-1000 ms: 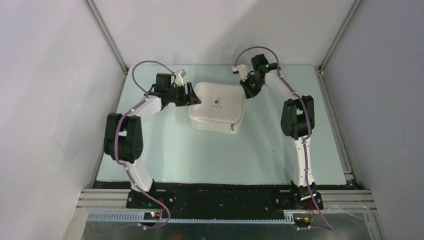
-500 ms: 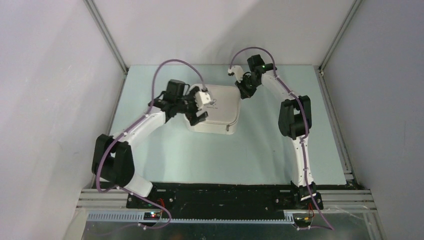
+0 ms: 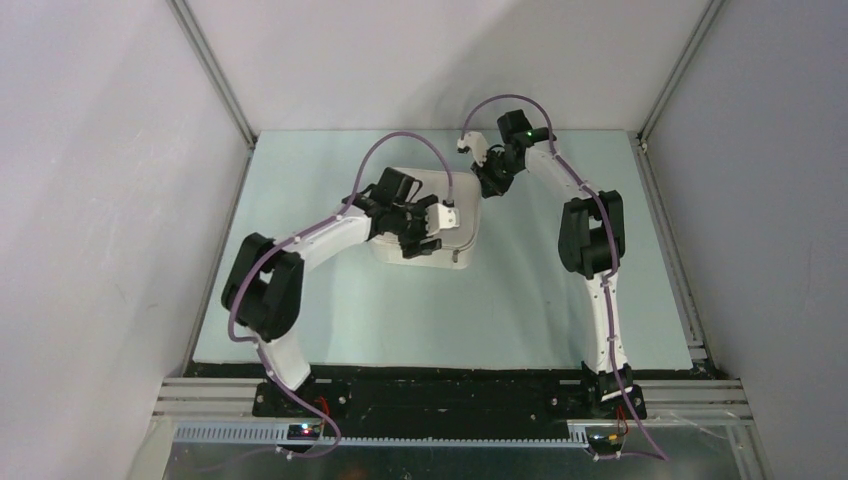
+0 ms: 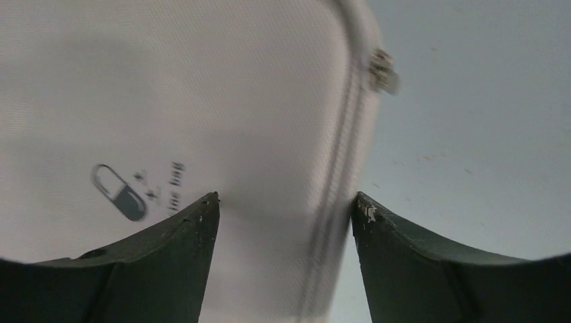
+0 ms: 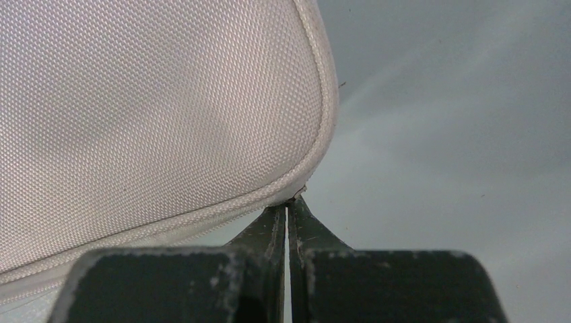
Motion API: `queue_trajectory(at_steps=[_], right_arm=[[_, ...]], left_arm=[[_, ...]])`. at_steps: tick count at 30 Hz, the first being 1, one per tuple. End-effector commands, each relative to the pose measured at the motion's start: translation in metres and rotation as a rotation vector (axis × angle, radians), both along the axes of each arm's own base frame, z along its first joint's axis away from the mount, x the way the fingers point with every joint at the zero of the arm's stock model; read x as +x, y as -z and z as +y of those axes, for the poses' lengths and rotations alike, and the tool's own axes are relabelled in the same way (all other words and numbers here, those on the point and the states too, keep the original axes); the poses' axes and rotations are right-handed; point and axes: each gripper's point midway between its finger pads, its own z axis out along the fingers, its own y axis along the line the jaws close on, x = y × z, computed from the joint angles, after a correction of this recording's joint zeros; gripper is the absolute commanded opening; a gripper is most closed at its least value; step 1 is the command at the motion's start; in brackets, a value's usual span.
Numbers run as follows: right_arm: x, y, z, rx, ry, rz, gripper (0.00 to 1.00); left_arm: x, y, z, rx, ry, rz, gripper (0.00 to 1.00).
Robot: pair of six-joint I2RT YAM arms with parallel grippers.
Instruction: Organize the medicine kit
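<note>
The medicine kit [image 3: 465,238] lies zipped shut at the back middle of the table, a white soft case, with my left arm covering much of it in the top view. My left gripper [image 3: 425,238] hovers over its front right part. In the left wrist view that gripper [image 4: 286,202] stands open, one finger over the lid [image 4: 202,101] near the pill logo [image 4: 120,192], the other past the zip seam [image 4: 343,155]. A metal zip pull [image 4: 382,70] sits further along the seam. My right gripper [image 5: 291,200] is shut, its tips touching the piping at a corner of the kit [image 5: 148,101].
Pale green table top [image 3: 400,320] lies around the case. White walls and metal frame posts [image 3: 215,75] close in the left, back and right sides. A black rail [image 3: 450,390] with the arm bases runs along the near edge.
My left arm swung from the kit's left side across the lid to its front right part, its jaws widening then narrowing a little. The kit slid slightly left. My right gripper followed its corner.
</note>
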Motion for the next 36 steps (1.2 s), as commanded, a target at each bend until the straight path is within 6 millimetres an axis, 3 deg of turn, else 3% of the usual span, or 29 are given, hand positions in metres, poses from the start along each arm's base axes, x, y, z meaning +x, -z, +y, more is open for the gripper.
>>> queue_trajectory(at_steps=[1,5,11,17,21,25,31,34,36], right_arm=[[-0.053,0.008,0.006,0.001,-0.054,0.171,0.00],[-0.079,0.002,0.001,0.010,-0.075,0.219,0.00],[-0.122,-0.028,0.005,0.072,-0.128,0.296,0.00],[-0.176,-0.040,0.000,0.092,-0.187,0.398,0.00],[-0.197,-0.048,0.018,0.137,-0.187,0.452,0.00],[-0.203,-0.055,0.043,0.181,-0.144,0.512,0.00],[-0.179,-0.050,0.073,0.286,0.083,0.647,0.00],[-0.182,-0.052,0.078,0.303,0.077,0.673,0.00],[-0.183,-0.061,0.070,0.296,0.059,0.644,0.06]], left_arm=[[0.041,-0.012,-0.013,-0.029,-0.139,-0.068,0.75],[0.060,-0.004,-0.007,-0.042,-0.318,-0.058,0.68],[0.059,0.019,0.000,-0.053,-0.437,-0.002,0.59],[0.073,0.013,0.003,-0.090,-0.526,-0.033,0.58],[0.080,0.005,0.003,-0.134,-0.582,-0.046,0.57],[0.085,-0.005,0.000,-0.206,-0.642,-0.020,0.57],[0.082,-0.012,-0.008,-0.304,-0.707,0.053,0.57],[0.078,-0.010,-0.004,-0.307,-0.722,0.066,0.59],[0.076,-0.018,0.001,-0.320,-0.721,0.058,0.63]])
